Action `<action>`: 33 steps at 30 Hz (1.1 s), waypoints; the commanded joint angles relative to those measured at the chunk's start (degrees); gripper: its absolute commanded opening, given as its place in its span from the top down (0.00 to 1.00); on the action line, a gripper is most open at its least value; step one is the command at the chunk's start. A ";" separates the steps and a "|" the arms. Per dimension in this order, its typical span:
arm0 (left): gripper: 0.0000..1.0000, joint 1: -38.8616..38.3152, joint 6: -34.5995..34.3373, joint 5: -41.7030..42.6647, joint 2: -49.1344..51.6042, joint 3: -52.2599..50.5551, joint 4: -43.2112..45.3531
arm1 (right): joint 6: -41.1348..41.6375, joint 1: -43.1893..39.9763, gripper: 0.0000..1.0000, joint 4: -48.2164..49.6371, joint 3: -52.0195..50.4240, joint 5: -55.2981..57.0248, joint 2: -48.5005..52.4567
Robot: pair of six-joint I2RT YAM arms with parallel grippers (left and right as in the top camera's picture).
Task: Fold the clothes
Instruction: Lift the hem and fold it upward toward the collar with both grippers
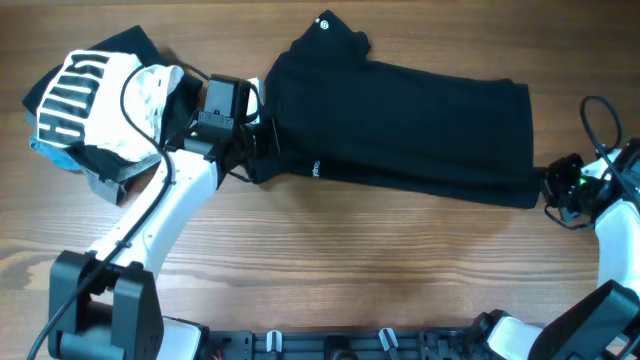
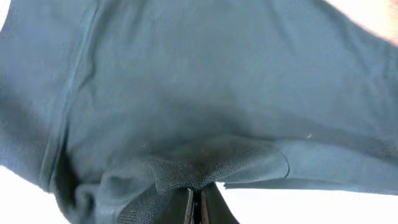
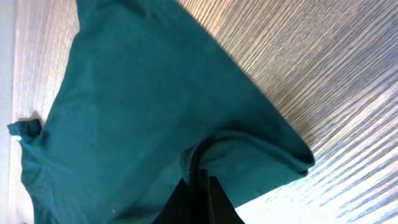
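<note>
The black T-shirt [image 1: 400, 125] lies folded lengthwise into a long band across the back of the wooden table, with a tiny white round logo [image 1: 323, 23] at its top left and a small white label mark [image 1: 314, 168] near its lower left edge. My left gripper [image 1: 262, 138] is shut on the shirt's left end; the left wrist view shows fabric [image 2: 205, 93] pinched in the jaws [image 2: 198, 194]. My right gripper [image 1: 548, 185] is shut on the shirt's lower right corner; the right wrist view shows the hem [image 3: 249, 149] bunched in the jaws [image 3: 200, 180].
A pile of other garments sits at the far left: a white one with bold black stripes [image 1: 85, 95] on top of dark, grey and light-blue pieces [image 1: 100, 170]. A black cable [image 1: 600, 120] loops by the right arm.
</note>
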 commanded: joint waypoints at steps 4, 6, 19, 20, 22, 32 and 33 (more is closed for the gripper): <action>0.96 0.24 1.31 2.80 -4.00 2.27 -9.92 | 0.85 -2.16 0.96 -7.93 2.86 -0.22 -3.96; 0.96 0.11 1.25 3.37 -6.43 2.36 -14.58 | 0.22 -3.41 0.96 -14.16 3.69 1.86 -6.03; 0.96 0.09 1.14 3.32 -9.92 2.36 -39.95 | -2.71 -4.92 0.96 -25.64 3.76 17.64 -12.07; 0.96 0.07 1.14 3.32 -9.92 2.36 -40.68 | -2.69 -4.92 0.96 -26.03 3.76 17.64 -12.07; 0.96 0.07 1.14 3.32 -9.92 2.36 -41.72 | -2.80 -4.92 0.96 -26.45 3.76 17.64 -12.09; 0.96 -0.74 1.20 1.79 -8.22 2.29 -29.46 | -3.54 -4.46 0.96 -21.22 3.69 10.51 -10.58; 0.96 -1.20 1.29 1.70 -7.56 2.29 -27.91 | -3.52 -4.26 0.96 -20.48 3.69 9.73 -10.01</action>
